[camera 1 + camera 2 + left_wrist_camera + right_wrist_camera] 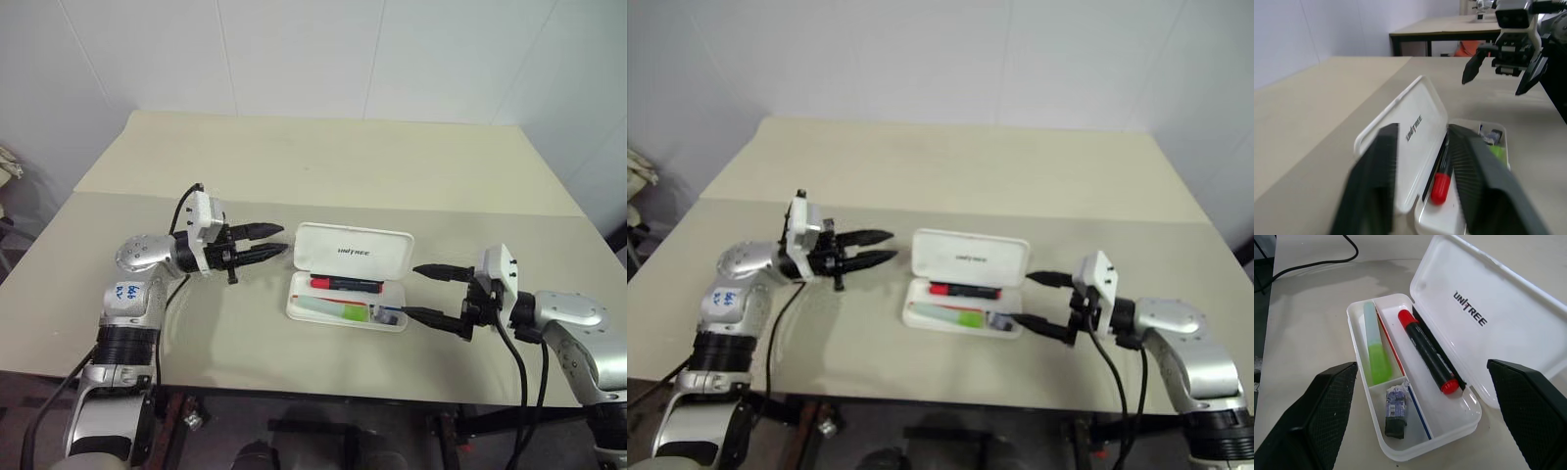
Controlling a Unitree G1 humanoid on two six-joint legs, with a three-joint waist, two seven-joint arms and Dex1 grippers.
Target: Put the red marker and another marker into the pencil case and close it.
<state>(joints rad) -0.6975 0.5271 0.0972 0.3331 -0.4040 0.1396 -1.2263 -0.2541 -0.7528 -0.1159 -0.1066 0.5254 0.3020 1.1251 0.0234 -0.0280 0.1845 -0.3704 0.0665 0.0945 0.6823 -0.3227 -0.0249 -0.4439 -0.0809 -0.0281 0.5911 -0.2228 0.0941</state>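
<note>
White plastic, the pencil case lies near the front middle of the beige tabletop with its lid tipped back toward twelve o'clock, lettering showing on the inner face. Inside the tray, the red marker lies in the long compartment next to the hinge, black barrel with red at both ends. The lime-green marker lies in the narrower compartment at the front, parallel to the red one, with a thin red and blue divider between them. A small dark grey piece sits in a short compartment at the green marker's end, toward three o'clock. A black cable trails across the tabletop beyond the case in the right wrist view. The rest of the tabletop around the case is bare, and nothing lies between either hand and the case. The left hand hangs at nine o'clock of the case, just apart from the lid's edge, fingers pointing toward it; they are drawn near to each other with a narrow gap and pinch nothing. The right hand sits at three o'clock, fingers spread wide and empty, the lower fingertip just beside the tray's end wall; whether it touches cannot be told.
</note>
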